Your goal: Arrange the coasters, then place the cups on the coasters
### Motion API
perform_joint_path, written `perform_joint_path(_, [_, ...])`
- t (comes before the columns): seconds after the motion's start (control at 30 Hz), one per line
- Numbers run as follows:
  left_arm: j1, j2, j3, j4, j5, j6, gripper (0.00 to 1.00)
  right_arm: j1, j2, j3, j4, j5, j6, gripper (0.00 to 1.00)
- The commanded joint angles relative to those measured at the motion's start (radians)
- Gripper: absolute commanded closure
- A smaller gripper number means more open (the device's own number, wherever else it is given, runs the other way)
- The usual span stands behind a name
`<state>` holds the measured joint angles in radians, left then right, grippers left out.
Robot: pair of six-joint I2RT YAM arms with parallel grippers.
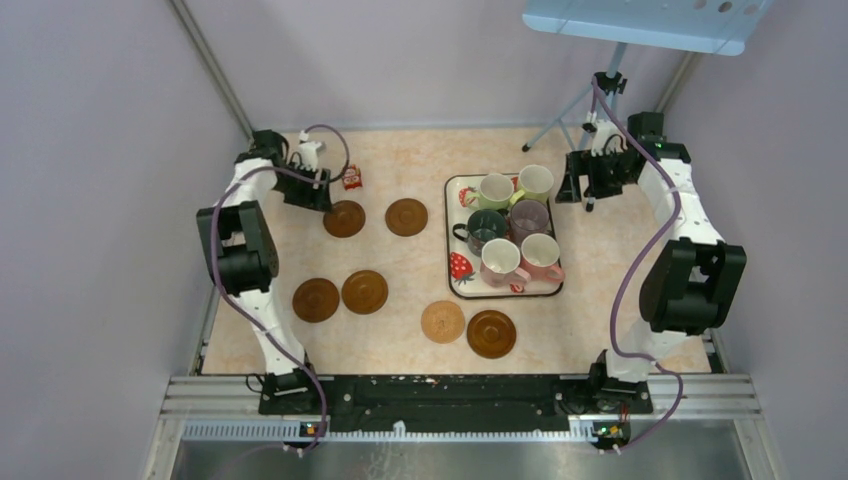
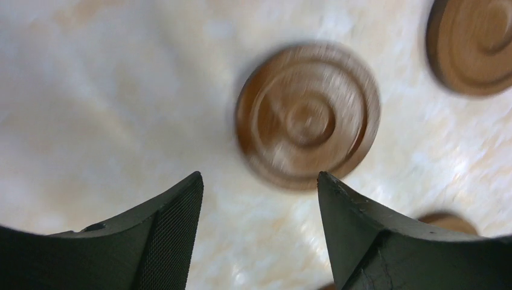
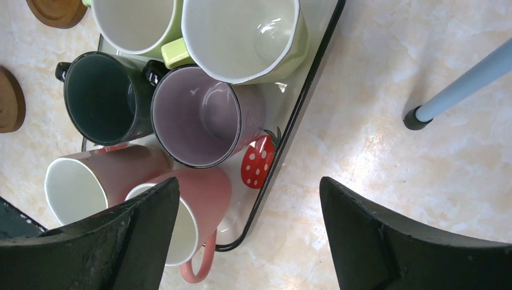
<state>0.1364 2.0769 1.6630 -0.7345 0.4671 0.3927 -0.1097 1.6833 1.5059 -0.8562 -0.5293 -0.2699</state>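
Six coasters lie flat on the marbled table [image 1: 610,300], all bare, and six mugs crowd the strawberry-print tray [image 1: 452,292].

Well back from both sets of jaws, toward the arm bases, the tan coaster [image 1: 442,321] sits just beside a dark brown coaster [image 1: 491,333]. Two more brown coasters [image 1: 315,299] lie side by side behind the left gripper [image 2: 259,193], nearer to it but clear of it.

The left jaws stand apart with only tabletop between them, gripping nothing. A blurred ringed coaster [image 2: 308,115] lies just beyond the fingertips [image 2: 181,205], untouched. The sixth coaster [image 2: 474,42] lies farther out, off to one side. A small red packet [image 1: 352,178] sits near this gripper.

The right gripper [image 3: 247,193] is also spread wide and empty, hanging over the table just beside the tray's rim. One finger partly hides the pink mug [image 3: 205,199], with a pale pink mug [image 3: 78,187] next to it. Beyond the tips stand the purple mug [image 3: 199,118] and the dark green mug [image 3: 99,96]. The two light green mugs [image 3: 241,36] are farthest. A pale blue stand leg [image 3: 465,84] rests on the table off to the other finger's side.
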Motion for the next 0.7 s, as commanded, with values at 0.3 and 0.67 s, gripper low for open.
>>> perform_joint_path(0.3, [0.234,-0.497,-0.535,-0.202,0.008,0.541,0.19,-0.008,-0.017,-0.012,0.036,-0.064,-0.010,0.15])
perform_joint_path(0.67, [0.185,-0.595,-0.739,-0.078,-0.078,0.588,0.20,-0.007,0.008,0.017,0.021,-0.055,0.010,0.15])
